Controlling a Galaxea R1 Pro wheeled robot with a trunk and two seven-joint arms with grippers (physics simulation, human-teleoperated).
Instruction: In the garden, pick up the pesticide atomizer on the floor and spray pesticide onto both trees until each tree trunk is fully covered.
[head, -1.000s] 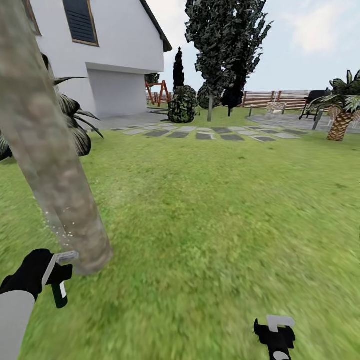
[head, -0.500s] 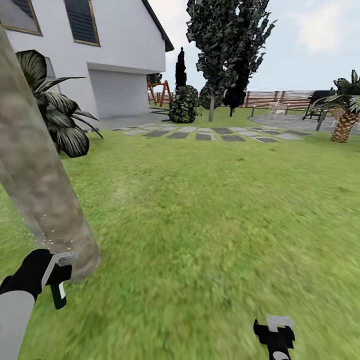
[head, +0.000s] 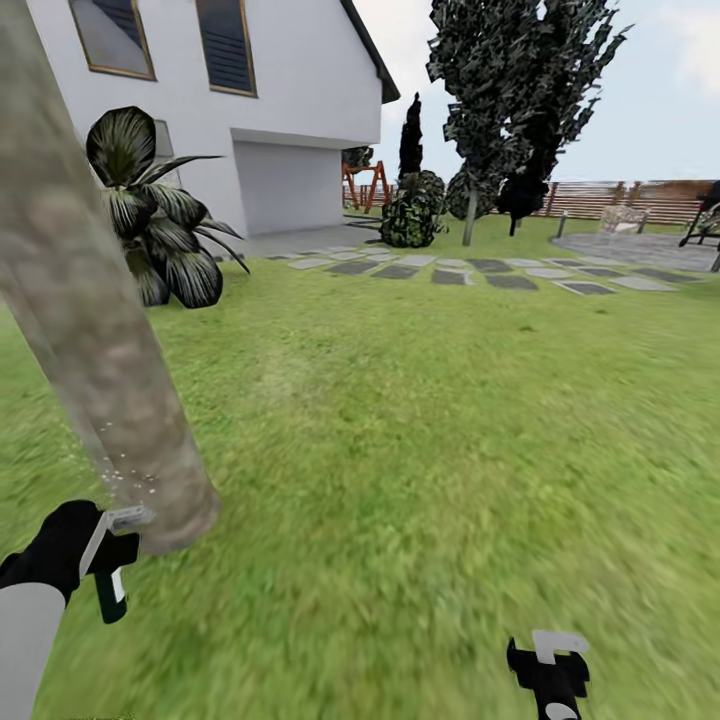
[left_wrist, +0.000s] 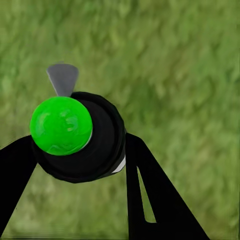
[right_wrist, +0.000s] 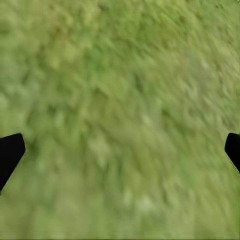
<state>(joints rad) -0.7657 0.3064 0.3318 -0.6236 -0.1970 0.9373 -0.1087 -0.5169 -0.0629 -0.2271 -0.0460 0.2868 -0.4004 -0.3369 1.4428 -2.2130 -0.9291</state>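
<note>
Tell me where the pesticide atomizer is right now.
In the head view, the pesticide atomizer is low at left, held in the left end effector beside the tree trunk.

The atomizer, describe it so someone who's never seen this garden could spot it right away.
Find the thick pale tree trunk leaning over the lawn near the white house. At its base, the left gripper holds the atomizer. It is a stubby black sprayer with a bright green cap and a grey nozzle, unlike the plain black gripper fingers.
</note>
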